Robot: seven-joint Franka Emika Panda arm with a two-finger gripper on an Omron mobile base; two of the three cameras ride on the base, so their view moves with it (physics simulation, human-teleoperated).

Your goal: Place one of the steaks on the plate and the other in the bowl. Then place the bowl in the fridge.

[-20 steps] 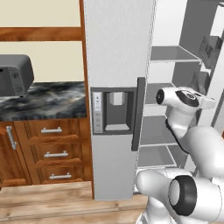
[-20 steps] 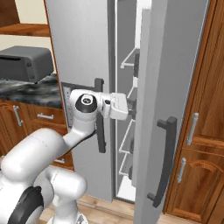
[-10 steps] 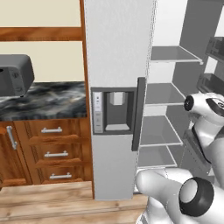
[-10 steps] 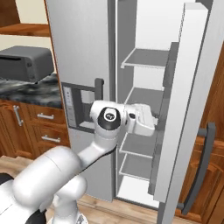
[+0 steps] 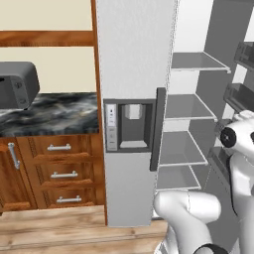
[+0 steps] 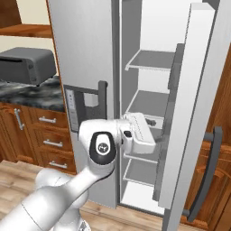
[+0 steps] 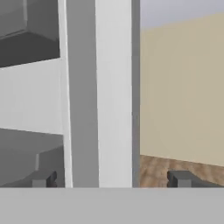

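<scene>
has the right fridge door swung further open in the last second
Yes. In the right base view the right fridge door has swung rightward, away from the closed dispenser door, exposing more of the shelves. The open tool straddles the door's edge.

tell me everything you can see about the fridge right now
The fridge is a tall silver-grey side-by-side unit standing on the wood floor between wooden cabinets. Its left door is shut and carries a recessed water dispenser panel and a dark vertical handle. The right door is swung wide open, with its own dark handle on the outer face. Inside, pale flat shelves sit one above another, bare where they show. In the hand view the open door's edge stands between the open gripper's tips.
</scene>
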